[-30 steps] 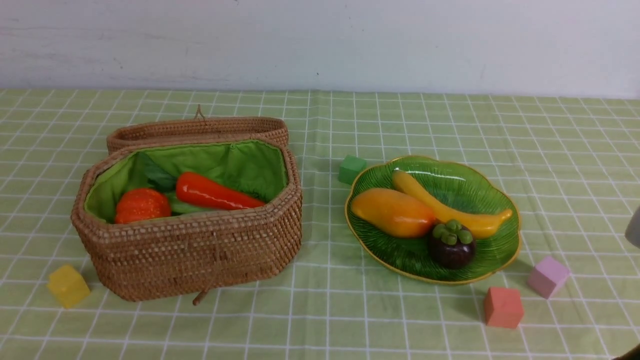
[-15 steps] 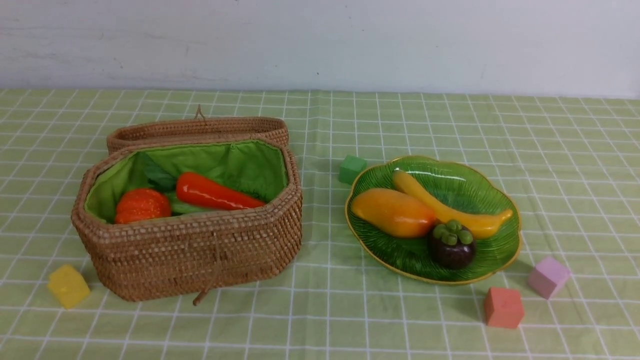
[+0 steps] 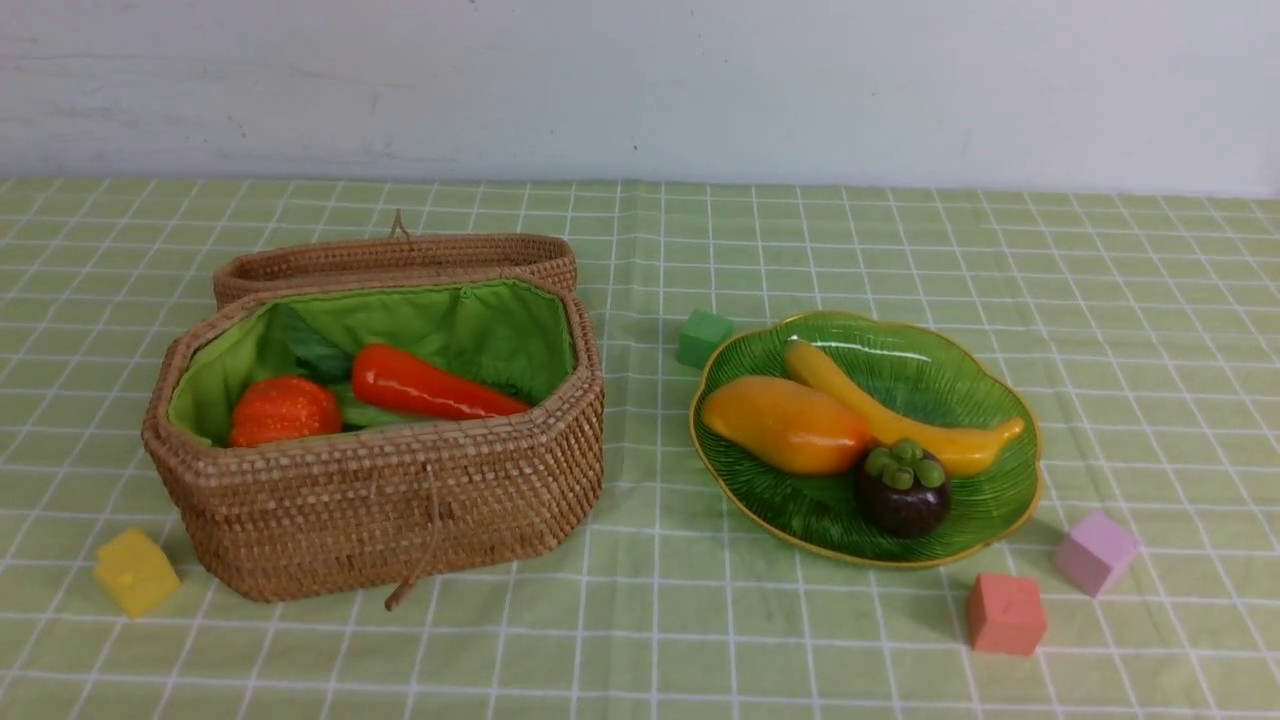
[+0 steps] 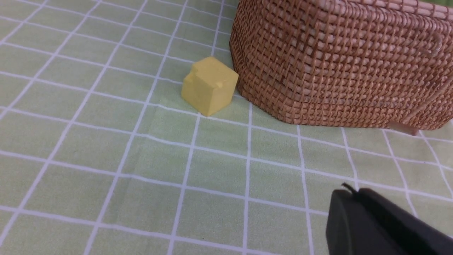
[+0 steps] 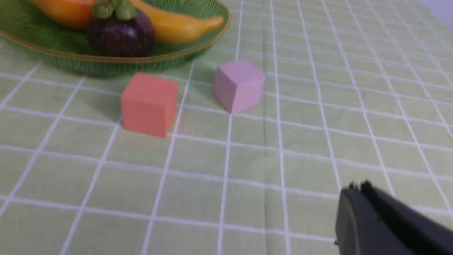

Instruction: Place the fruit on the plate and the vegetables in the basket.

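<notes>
Mango [image 3: 787, 424], banana [image 3: 900, 412] and mangosteen [image 3: 903, 489] on the green plate [image 3: 985, 385], carrot [image 3: 430, 384] and pumpkin [image 3: 285, 411] inside the open basket [image 3: 400, 500], left gripper [image 4: 348, 193] closed and empty near the yellow cube [image 4: 209, 86], right gripper [image 5: 357, 189] closed, empty, short of the red cube [image 5: 149, 103] and pink cube [image 5: 238, 85]

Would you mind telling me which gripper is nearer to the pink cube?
The right gripper: its wrist view shows the pink cube just ahead. The left gripper is across the table, by the basket and yellow cube.

Left gripper [image 4: 348, 193] fingers closed, empty; right gripper [image 5: 357, 187] likewise.
</notes>
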`<move>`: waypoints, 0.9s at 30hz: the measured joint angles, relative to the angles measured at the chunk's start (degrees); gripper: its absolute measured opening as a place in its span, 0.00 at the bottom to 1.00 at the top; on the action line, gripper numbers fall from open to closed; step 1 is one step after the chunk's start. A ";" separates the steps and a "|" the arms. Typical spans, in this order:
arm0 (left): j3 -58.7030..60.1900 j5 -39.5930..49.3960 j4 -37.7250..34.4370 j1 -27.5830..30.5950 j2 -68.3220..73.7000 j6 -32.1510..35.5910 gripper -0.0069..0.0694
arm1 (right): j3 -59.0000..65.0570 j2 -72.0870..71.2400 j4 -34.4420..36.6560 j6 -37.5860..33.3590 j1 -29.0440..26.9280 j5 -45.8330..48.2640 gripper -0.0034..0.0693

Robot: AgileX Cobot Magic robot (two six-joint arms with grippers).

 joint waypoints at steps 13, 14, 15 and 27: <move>0.00 -0.01 0.00 0.00 0.00 0.00 0.10 | 0.00 -0.30 0.00 1.21 0.00 0.06 0.06; 0.00 -0.01 0.00 0.00 0.00 0.00 0.10 | 0.00 -0.30 0.00 1.21 0.00 0.06 0.07; 0.00 -0.01 0.00 0.00 0.00 0.00 0.10 | 0.00 -0.30 0.00 1.21 0.00 0.06 0.07; 0.00 -0.01 0.00 0.00 0.00 0.00 0.12 | 0.00 -0.30 0.00 1.21 0.00 0.06 0.08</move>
